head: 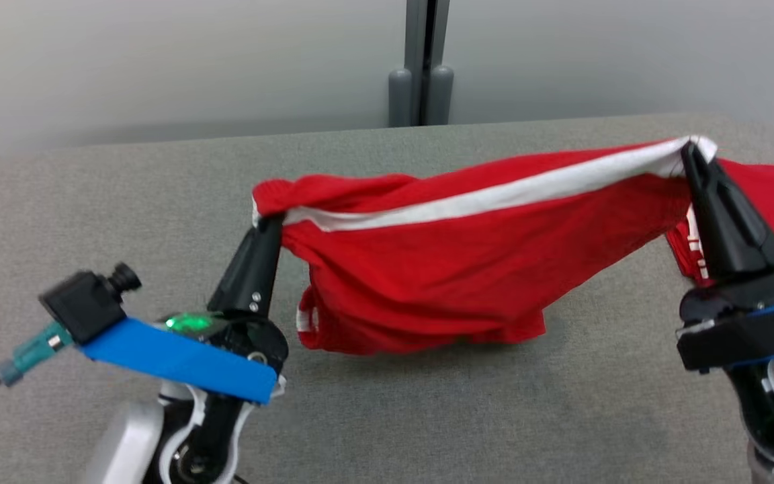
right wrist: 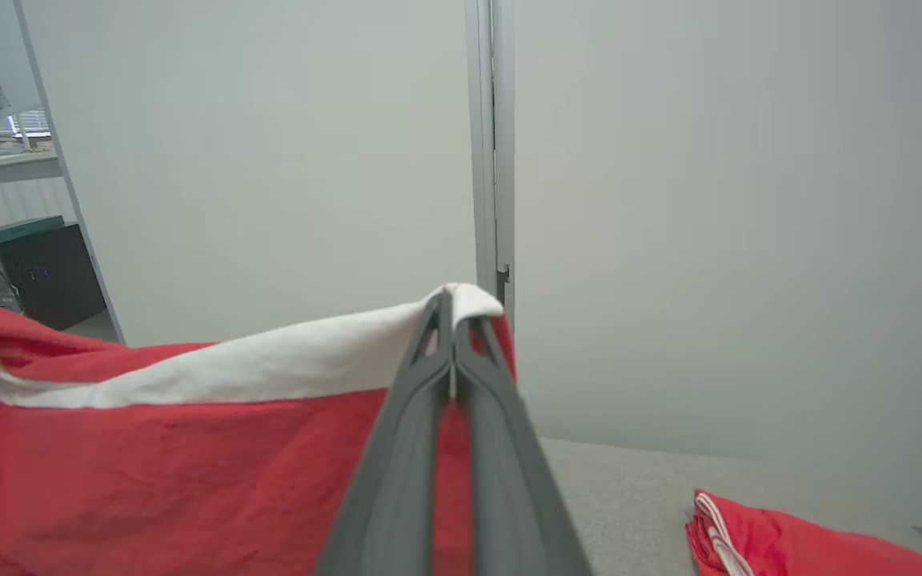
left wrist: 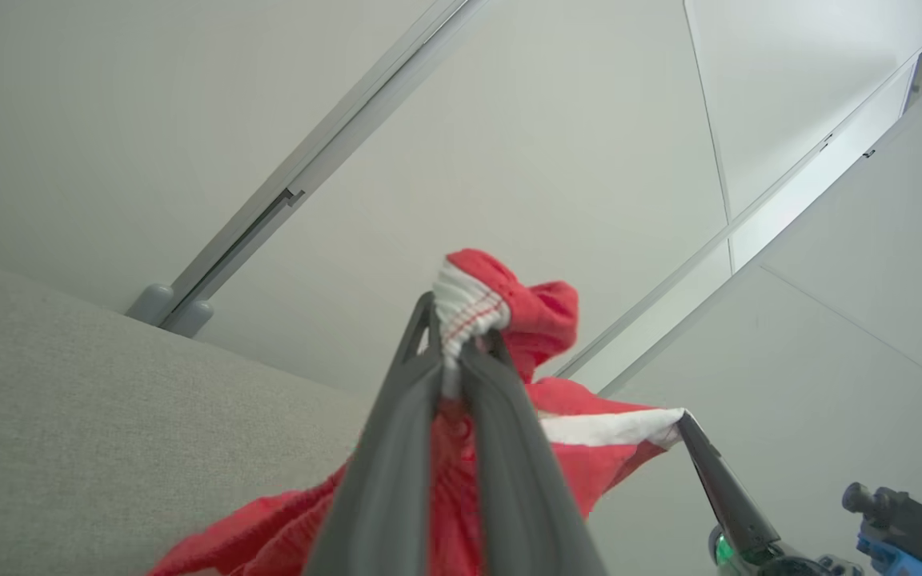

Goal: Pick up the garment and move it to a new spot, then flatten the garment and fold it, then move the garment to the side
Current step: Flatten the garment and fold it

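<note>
We see two garments, one a soft red cloth with a matte, faintly napped weave. It is strung between our two tools above the grey desk (head: 125,202). One broad white band (head: 494,195) runs along its upper edge from one tool to the other, pulled almost straight. Below the band the red cloth sags in a loose, wrinkled pouch, and its lowest folds seem to touch the desk near the middle.

Our left tool (head: 269,222) is clenched on the bunched left end of the garment. In the left wrist view a ribbed white cuff with thin red lines is pinched between its two long dark fingers, and a red knot of cloth puffs out past the tips. Our right tool (head: 693,151) is clenched on the right end of the white band, its two fingers pressed together with the cloth folded over their tips. Beyond that tool a separate folded red garment, edged with narrow white stripes (right wrist: 717,528), lies on the desk.

The desk has a felt-like cover, flat, with rounded far corners. Each wrist bears one blue plate and one green light, so we count two of each. Behind the desk stand smooth pale wall panels, joined at one grey post (head: 420,67).
</note>
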Tool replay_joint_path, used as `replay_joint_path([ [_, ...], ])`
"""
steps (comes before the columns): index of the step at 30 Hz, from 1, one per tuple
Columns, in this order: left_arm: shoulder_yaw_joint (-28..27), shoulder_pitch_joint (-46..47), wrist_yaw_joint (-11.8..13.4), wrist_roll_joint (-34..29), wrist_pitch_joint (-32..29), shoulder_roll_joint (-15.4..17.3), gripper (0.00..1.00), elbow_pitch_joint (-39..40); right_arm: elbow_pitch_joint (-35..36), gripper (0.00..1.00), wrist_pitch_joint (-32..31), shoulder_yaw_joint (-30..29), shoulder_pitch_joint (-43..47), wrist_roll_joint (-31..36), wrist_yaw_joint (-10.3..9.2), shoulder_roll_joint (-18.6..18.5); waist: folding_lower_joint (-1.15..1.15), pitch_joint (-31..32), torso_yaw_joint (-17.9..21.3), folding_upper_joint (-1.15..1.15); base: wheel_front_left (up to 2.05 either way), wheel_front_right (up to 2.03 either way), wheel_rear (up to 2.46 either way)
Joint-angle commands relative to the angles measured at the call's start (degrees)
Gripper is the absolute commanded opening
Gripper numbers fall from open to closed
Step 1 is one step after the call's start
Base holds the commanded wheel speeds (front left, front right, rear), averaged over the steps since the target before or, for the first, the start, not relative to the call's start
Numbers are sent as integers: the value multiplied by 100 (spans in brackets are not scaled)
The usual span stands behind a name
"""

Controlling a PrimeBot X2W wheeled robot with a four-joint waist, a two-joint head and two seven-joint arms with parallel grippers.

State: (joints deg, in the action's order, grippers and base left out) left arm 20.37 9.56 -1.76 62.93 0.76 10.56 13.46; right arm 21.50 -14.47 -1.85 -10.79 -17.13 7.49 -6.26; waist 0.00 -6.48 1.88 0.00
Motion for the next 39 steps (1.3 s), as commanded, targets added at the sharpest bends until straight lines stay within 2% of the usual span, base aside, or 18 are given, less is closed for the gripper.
replay_joint_path([
  [1, -86, 337, 132, 16, -230, 158, 0, 31, -55, 0, -61, 15, -371, -107, 1, -95, 0, -152, -3, 0, 0, 0, 0],
  [4, -182, 990, 283, -150, -585, 414, 0, -191, -486, 0, -219, 138, -1045, -206, 1, -374, 0, -450, 52, 0, 0, 0, 0],
  [7, -299, 1774, 399, -276, -804, 558, 0, -698, -1214, 0, -360, 429, -1876, -281, 0, -692, 0, -793, 122, 0, 0, 0, 0],
  [10, -420, 2631, 506, -417, -923, 642, 0, -1316, -2021, 0, -282, 811, -2797, -324, 1, -922, 0, -1178, 184, 0, 0, 0, 0],
  [12, -515, 3159, 558, -515, -905, 680, 0, -1726, -2580, 0, -120, 1021, -3418, -409, 1, -936, 0, -1417, 250, 0, 0, 0, 0],
  [14, -713, 3849, 638, -644, -785, 776, 0, -2313, -3393, 0, 324, 1242, -4431, -439, 0, -821, 0, -1678, 386, 0, 0, 0, 0],
  [17, -925, 4549, 657, -668, -543, 726, 0, -2744, -4092, 0, 841, 1460, -5305, -265, -4, -836, 0, -1846, 454, 0, 0, 0, 0],
  [23, -1302, 5547, 507, -616, 214, 494, 0, -3444, -4916, 0, 2183, 1360, -6465, 92, -9, -870, 0, -1966, 484, 0, 0, 0, 0],
  [25, -1396, 5663, 389, -548, 460, 373, 0, -3607, -5120, 0, 2527, 1258, -6571, 158, -13, -849, 0, -1965, 487, 0, 0, 0, 0],
  [29, -1403, 5342, 60, -427, 743, 182, 0, -3920, -5529, 0, 2629, 1499, -6287, 59, -12, -853, 0, -1997, 498, 0, 0, 0, 0],
  [35, -1019, 4186, -364, -621, 1052, 87, 0, -4305, -5955, 0, 2385, 2113, -5330, -455, -10, -1003, 0, -1983, 482, 0, 0, 0, 0],
  [39, -742, 3114, -509, -641, 1203, -10, 0, -4331, -5853, 0, 2347, 2319, -4510, -809, -6, -1224, 0, -1779, 370, 0, 0, 0, 0],
])
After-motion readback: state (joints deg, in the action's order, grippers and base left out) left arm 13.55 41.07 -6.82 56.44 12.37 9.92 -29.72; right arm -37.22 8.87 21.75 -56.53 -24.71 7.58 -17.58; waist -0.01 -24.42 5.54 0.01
